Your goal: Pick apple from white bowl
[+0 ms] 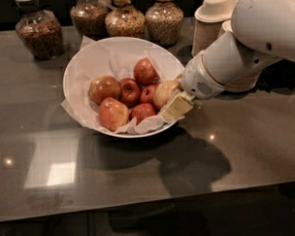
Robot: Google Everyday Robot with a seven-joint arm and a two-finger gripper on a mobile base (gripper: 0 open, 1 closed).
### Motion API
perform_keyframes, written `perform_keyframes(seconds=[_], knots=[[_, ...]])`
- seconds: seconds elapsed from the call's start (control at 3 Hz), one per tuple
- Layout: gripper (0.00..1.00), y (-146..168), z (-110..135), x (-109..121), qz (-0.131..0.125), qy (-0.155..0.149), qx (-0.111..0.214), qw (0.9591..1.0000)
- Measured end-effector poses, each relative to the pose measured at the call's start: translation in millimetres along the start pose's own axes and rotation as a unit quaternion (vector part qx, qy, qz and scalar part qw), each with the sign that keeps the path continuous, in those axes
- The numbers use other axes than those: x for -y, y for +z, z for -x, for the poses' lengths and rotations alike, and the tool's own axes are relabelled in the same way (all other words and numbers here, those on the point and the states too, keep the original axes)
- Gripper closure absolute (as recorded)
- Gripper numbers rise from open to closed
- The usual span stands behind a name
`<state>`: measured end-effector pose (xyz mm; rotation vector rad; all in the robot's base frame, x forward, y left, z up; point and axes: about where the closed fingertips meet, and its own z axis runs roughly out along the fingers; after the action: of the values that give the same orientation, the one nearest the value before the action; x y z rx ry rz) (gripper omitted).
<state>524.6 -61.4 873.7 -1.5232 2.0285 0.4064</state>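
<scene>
**Hazards.**
1. The apple [165,92] is packed in among others. A small red apple [147,94] touches it on the left and another red apple [143,112] sits just below it. A slanted lift would probably drag or roll either one.
2. The crinkled paper lining [148,124] bunches up at the near rim, right beside my jaws. If it gets pinched along with the fruit, it would rise too and upset the whole load.
3. The apple's skin looks smooth and rounded. I judge that an off-centre hold would let it slip back into the white bowl [82,64], or over the rim onto the worktop [255,150].
4. My forearm [228,59] stands close to the stacked paper bowls [214,15] behind it. A careless pull-back could knock them.

**Position.** The apple lies at the right side of the white bowl, just inside the rim, resting on the lining. My jaws reach in over that right rim, and their cream-coloured tip lies against the apple's lower right flank.

**State of jaws.** I cannot tell. Only the near side shows, and the far side is hidden behind the apple and my wrist. I therefore cannot confirm whether they are spread or clamped, or whether I have hold of anything. The apple sits level with its neighbours, so I judge the lift not yet begun.
</scene>
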Motion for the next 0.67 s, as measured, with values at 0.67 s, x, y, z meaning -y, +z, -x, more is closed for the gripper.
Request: perform_keyframes(seconds=[0.67], knots=[[1.00,-5.7,12.2,6.3,0.007,-0.009,0.006,0.9999]])
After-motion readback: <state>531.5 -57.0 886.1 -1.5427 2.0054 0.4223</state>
